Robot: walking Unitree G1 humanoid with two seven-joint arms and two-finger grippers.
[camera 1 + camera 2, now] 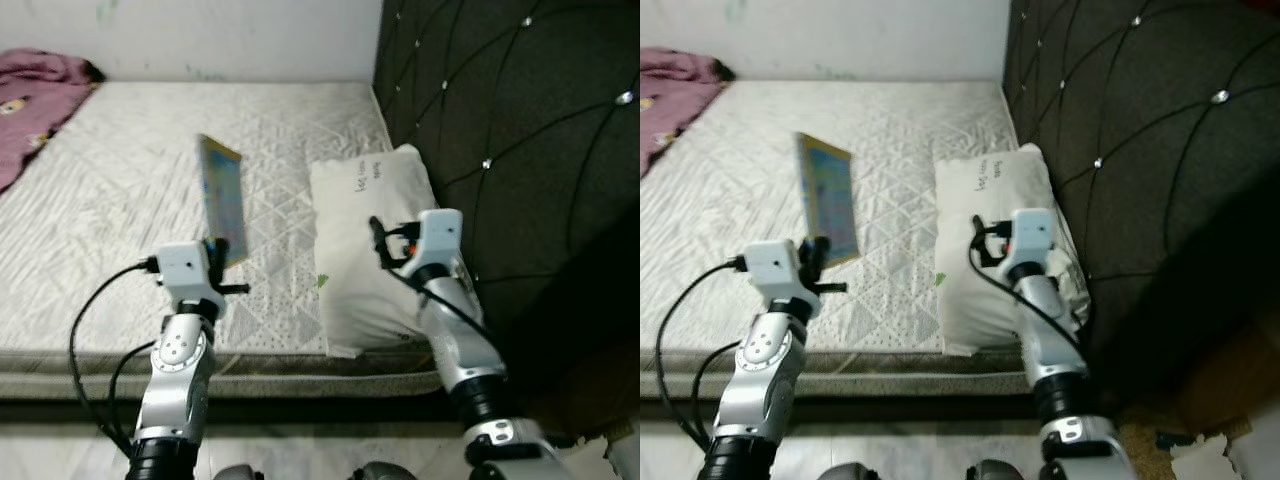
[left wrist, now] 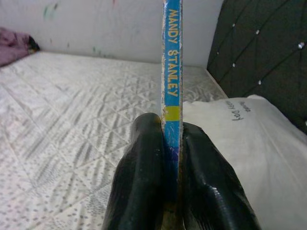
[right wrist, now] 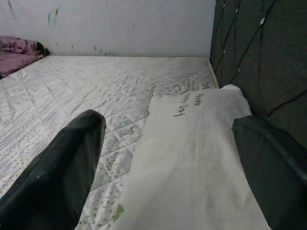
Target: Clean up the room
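In the left eye view, the left end effector (image 1: 222,262) sits in the lower left of the frame and pinches a thin book (image 1: 222,197) by its bottom edge. The book stands straight up, with its long side pointing up toward the top of the frame, over the white bed (image 1: 120,190). The right end effector (image 1: 380,240) is lower right of the middle, just above a white pillow (image 1: 365,250) that lies next to the dark headboard (image 1: 510,150). A purple blanket (image 1: 35,100) is bunched in the upper left corner. In the left wrist view, two black fingers (image 2: 141,182) are pressed tight on the blue spine of the book, which rises up the middle of the frame. In the right wrist view, the right fingers (image 3: 62,172) are spread wide apart with nothing between them, and the pillow lies right ahead, its long side running away toward the far wall. The left arm already has the book, so I think the next job is finding a place to put it down.
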